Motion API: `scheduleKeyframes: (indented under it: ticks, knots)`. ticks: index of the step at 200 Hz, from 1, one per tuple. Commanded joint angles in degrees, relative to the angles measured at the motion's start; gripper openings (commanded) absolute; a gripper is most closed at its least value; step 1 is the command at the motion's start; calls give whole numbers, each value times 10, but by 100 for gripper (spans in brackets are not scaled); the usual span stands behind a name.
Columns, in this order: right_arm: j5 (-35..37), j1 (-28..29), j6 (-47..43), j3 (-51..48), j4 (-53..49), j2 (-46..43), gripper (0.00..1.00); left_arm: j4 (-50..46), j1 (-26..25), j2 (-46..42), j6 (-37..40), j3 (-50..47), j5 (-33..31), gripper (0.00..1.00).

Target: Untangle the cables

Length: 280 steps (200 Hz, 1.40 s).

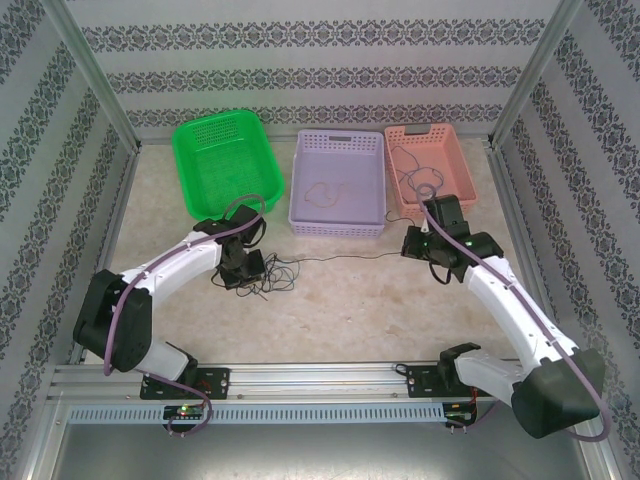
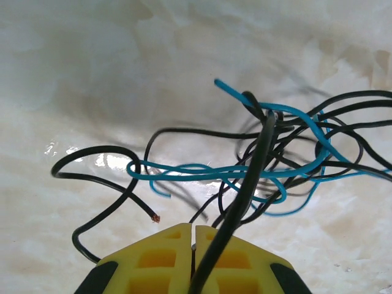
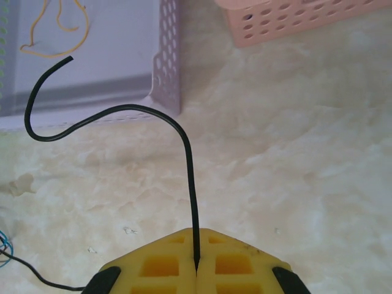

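A robotics lab cell: aluminium frame posts (image 1: 94, 75) and patterned wall panels (image 1: 320, 60) enclose the marble-look tabletop (image 1: 350, 310) around the left gripper (image 1: 258, 270) and right gripper (image 1: 407, 248); a mounting rail (image 1: 320, 378) lies along the near edge.

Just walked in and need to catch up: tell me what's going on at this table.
Two robot arms are working a cable tangle apart. The left hand is shut on a black strand of it, on the table. The right hand is shut on a black cable whose free end curls toward the purple basket. One loose cable lies in that basket, another in the pink basket.
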Motion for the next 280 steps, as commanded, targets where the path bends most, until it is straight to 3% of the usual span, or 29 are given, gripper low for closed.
scheduleKeyframes:
  ticks: [1,72,103,125,139,152,224,250,280]
  knots:
    - [29,-6,-10,36,-50,-25,0,-35,4,12,-5,20,-20,0]
    - [112,-45,19,197,-72,-69,0,-49,5,20,-11,13,-51,0]
    - [41,-61,0,269,-57,-42,0,-36,5,17,-10,0,-48,0]
    - [-13,-27,-2,274,-46,-27,0,-26,5,12,-12,-1,-46,0]
    - [49,23,-10,275,-58,-32,0,-35,5,13,-13,6,-55,0]
    - [93,33,-2,273,-62,-48,0,-51,5,16,-13,11,-71,0]
    - [136,-87,-31,457,-51,-11,0,-61,35,23,5,-14,-116,0]
    - [116,-132,-21,496,-43,0,0,-60,53,22,14,-19,-121,0]
    - [65,-139,-7,501,-32,6,0,-45,58,19,16,-17,-105,0]
